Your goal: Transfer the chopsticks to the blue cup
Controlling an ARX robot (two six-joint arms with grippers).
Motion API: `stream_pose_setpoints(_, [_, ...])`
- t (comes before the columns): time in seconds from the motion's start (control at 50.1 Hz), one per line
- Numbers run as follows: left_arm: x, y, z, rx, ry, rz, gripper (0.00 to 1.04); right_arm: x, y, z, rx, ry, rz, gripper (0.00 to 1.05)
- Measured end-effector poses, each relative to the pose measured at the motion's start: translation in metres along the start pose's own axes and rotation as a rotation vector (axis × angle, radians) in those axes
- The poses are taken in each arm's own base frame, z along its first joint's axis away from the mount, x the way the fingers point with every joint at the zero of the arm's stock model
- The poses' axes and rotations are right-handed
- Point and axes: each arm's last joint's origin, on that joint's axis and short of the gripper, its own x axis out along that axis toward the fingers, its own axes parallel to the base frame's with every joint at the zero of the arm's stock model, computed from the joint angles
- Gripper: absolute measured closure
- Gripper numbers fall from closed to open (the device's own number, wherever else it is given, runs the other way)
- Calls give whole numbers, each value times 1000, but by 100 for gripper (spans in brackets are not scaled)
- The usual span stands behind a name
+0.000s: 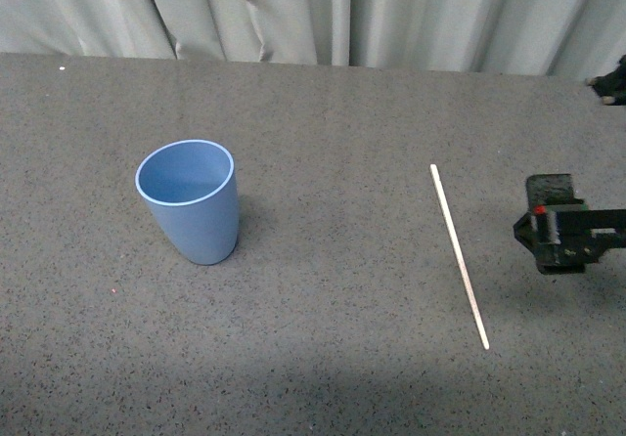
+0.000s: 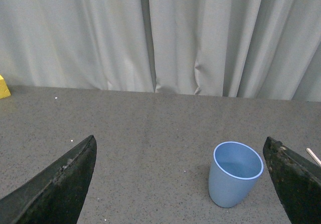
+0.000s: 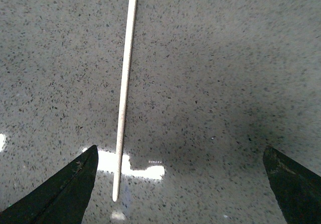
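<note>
The blue cup (image 1: pixel 188 199) stands upright and empty on the grey table, left of centre; it also shows in the left wrist view (image 2: pixel 234 173). The chopstick (image 1: pixel 459 254), a thin pale stick, lies flat on the table right of centre. My right gripper (image 1: pixel 556 226) is at the right edge, beside the stick and to its right, open and empty. In the right wrist view the chopstick (image 3: pixel 125 91) lies below, close to one finger, with the right gripper (image 3: pixel 180 184) open over it. My left gripper (image 2: pixel 180 184) is open, empty, and apart from the cup.
The grey speckled table (image 1: pixel 323 123) ends at a pale curtain (image 1: pixel 323 11) at the back. A dark object (image 1: pixel 611 81) sits at the far right edge. A yellow object (image 2: pixel 3 87) shows at the table's far side in the left wrist view.
</note>
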Motion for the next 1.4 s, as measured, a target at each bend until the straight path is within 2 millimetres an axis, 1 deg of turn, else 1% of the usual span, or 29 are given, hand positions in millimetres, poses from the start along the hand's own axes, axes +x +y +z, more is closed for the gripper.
stream_pose_setpoints(0.12, [0, 0, 0, 0, 0, 0, 7, 24, 6, 15, 39, 79, 7, 9])
stream_pose_setpoints(0.259, [0, 0, 0, 0, 0, 0, 7, 53, 16, 38, 75, 138, 30, 9])
stream_pose_setpoints(0.359, [0, 0, 0, 0, 0, 0, 7, 67, 24, 50, 85, 167, 27, 9])
stream_pose_setpoints(0.519, [0, 0, 0, 0, 0, 0, 7, 82, 34, 63, 97, 169, 0, 9])
stream_pose_setpoints(0.678, [0, 0, 0, 0, 0, 0, 7, 95, 42, 66, 107, 193, -7, 9])
stream_pose_setpoints(0.878, [0, 0, 0, 0, 0, 0, 7, 109, 47, 57, 104, 262, -26, 9])
stream_pose_setpoints(0.898, [0, 0, 0, 0, 0, 0, 7, 111, 48, 55, 105, 270, -28, 11])
stream_pose_setpoints(0.958, [0, 0, 0, 0, 0, 0, 7, 114, 48, 53, 106, 278, -41, 21])
stream_pose_setpoints(1.017, [0, 0, 0, 0, 0, 0, 7, 115, 48, 54, 110, 278, -39, 31])
stream_pose_setpoints(1.037, [0, 0, 0, 0, 0, 0, 7, 116, 48, 54, 109, 279, -46, 37])
stream_pose_setpoints(1.117, [0, 0, 0, 0, 0, 0, 7, 116, 47, 53, 112, 280, -53, 51])
stream_pose_setpoints(1.137, [0, 0, 0, 0, 0, 0, 7, 116, 47, 53, 112, 280, -54, 53])
stream_pose_setpoints(1.397, [0, 0, 0, 0, 0, 0, 7, 116, 41, 53, 129, 282, -55, 101])
